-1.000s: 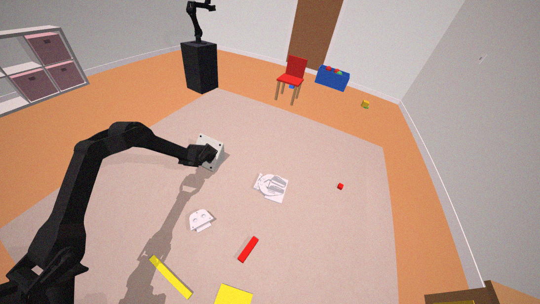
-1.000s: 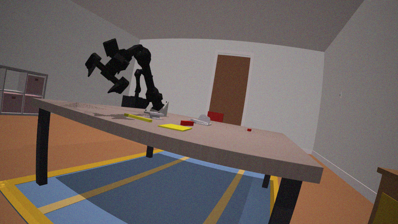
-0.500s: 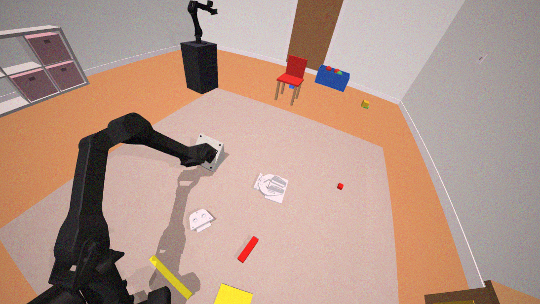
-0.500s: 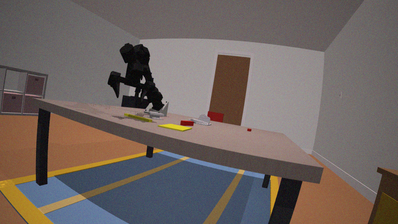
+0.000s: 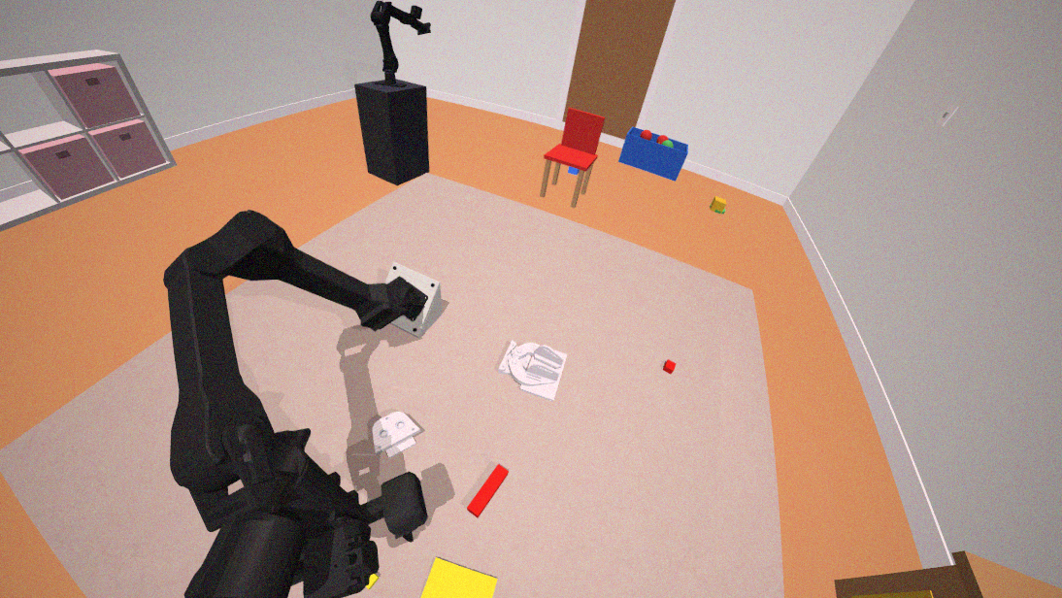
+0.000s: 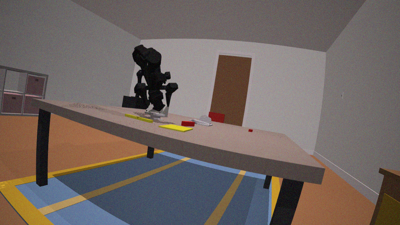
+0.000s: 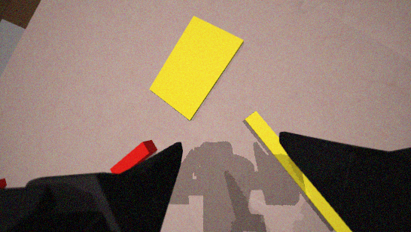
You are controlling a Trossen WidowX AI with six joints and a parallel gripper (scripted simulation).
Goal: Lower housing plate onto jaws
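Note:
The housing plate [image 5: 397,428] [image 6: 152,113], white, half-round, with two round holes, lies on the table left of the middle, apart from the jaw assembly. The white jaw assembly [image 5: 551,382] [image 6: 205,120] lies further right; its flat base carries a rounded part and the jaws, whose fine details are too small to tell. My gripper [image 6: 157,105] [image 7: 229,141] is open and empty, pointing down above the table on the near side of the housing plate. Neither white part shows in the wrist view.
A yellow bar [image 5: 372,581] [image 6: 144,119] [image 7: 265,132] lies partly under my right finger in the wrist view. A yellow flat block [image 5: 460,581] [image 6: 175,128] [image 7: 197,68] and a red bar [image 5: 487,490] [image 6: 187,123] [image 7: 132,158] lie near. A red cube [image 5: 669,367] [image 6: 250,130] lies further right.

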